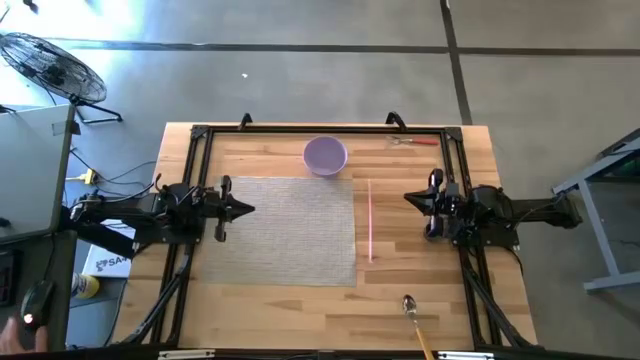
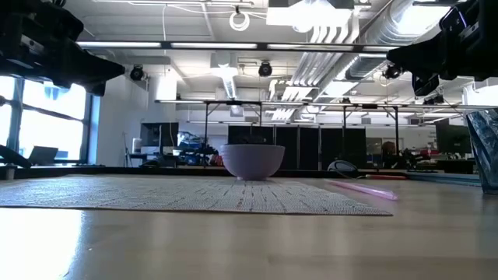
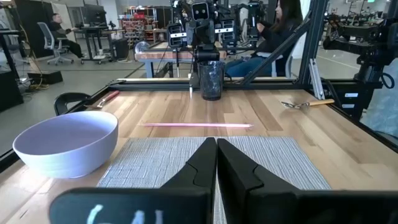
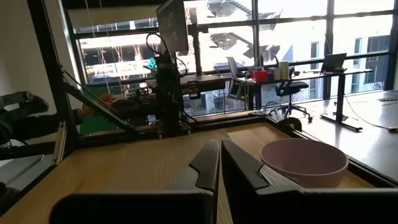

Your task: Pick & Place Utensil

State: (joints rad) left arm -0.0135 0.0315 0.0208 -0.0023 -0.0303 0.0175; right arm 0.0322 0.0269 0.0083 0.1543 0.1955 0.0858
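A spoon with a metal bowl and a wooden handle [image 1: 414,318] lies flat on the wooden table near its front edge, right of centre; it also shows in the left wrist view [image 3: 305,104]. A lilac bowl [image 1: 325,155] stands at the far edge of the grey woven mat [image 1: 280,230]. A pink straw [image 1: 371,220] lies on the table just right of the mat. My left gripper [image 1: 248,209] is shut and empty above the mat's left edge. My right gripper [image 1: 408,198] is shut and empty over the table's right side.
A red-handled tool [image 1: 415,141] lies at the far right corner. A dark clear cup [image 3: 211,79] stands on the table's right side. The black frame [image 1: 200,135] runs round the table. Bare wood lies between the mat and the front edge.
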